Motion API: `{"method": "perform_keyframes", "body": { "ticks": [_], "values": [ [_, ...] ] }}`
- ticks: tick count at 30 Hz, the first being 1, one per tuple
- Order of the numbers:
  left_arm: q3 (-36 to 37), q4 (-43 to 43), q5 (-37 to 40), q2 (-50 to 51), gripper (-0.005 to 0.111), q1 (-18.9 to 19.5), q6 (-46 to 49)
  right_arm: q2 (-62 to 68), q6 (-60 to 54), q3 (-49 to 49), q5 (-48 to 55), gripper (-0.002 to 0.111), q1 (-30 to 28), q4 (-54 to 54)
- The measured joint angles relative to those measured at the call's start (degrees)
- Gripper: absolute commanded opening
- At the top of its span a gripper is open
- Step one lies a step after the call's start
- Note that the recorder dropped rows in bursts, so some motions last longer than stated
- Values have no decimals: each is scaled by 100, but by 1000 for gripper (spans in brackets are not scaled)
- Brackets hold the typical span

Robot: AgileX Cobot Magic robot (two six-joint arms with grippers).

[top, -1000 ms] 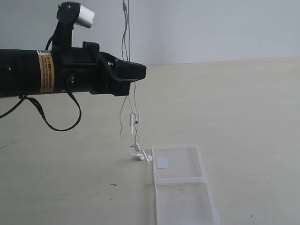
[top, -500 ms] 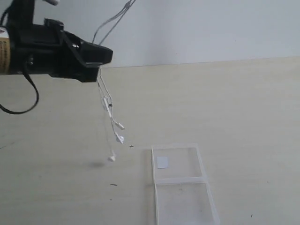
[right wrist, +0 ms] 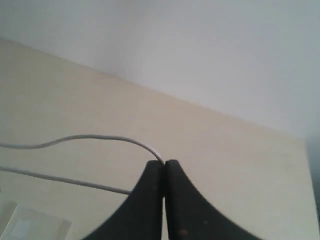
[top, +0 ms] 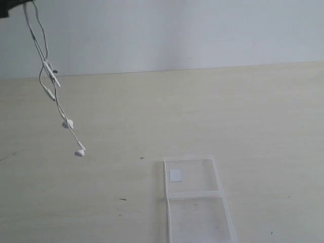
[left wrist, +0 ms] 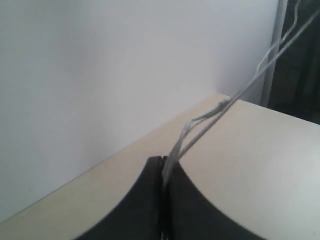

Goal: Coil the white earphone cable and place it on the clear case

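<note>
The left claw [left wrist: 162,160] is closed tight on the cable [top: 67,123], pinching a few strands between its fingers. From there they stretch taut up and away [left wrist: 222,104] over the counter's [top: 228,111] far edge by the wall [top: 177,30]. The right claw [right wrist: 164,162] is closed too, with one strand of cable [right wrist: 100,136] running out of its tips in a low curve; a second strand passes just behind its fingers. In the exterior view the cable drops from the top left corner, slanting down to the right, and the two earbuds [top: 80,151] dangle at its lower end, one a little above the other. The case [top: 195,202] lies open and flat on the counter, near and slightly right of the middle, its far panel bearing a sticker [top: 175,175]. The earbuds hang well to the left of the case, not touching it.
</note>
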Motion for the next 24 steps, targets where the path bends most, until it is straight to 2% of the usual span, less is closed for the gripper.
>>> {"method": "perform_keyframes", "body": {
  "ticks": [6, 10, 15, 19, 22, 24],
  "values": [
    [11, 125, -305, -522, 0, 385, -401, -76, 132, 1732, -291, 0, 4, 1105],
    [23, 149, -504, -692, 0, 466, -642, -63, -643, 2977, -1085, 0, 4, 2460],
    [23, 127, -495, -741, 0, 490, -777, 293, -2727, 3915, -1844, 0, -7, 4558],
    [23, 127, -493, -741, 0, 490, -983, 839, -4713, 4274, -2076, 0, -7, 6723],
    [23, 127, -493, -741, 0, 490, -1065, 1310, -6364, 4306, -1863, 7, -7, 8403],
    [23, 127, -471, -741, 0, 490, -1088, 1604, -7287, 4306, -1526, 16, -7, 9392]
  ]
}}
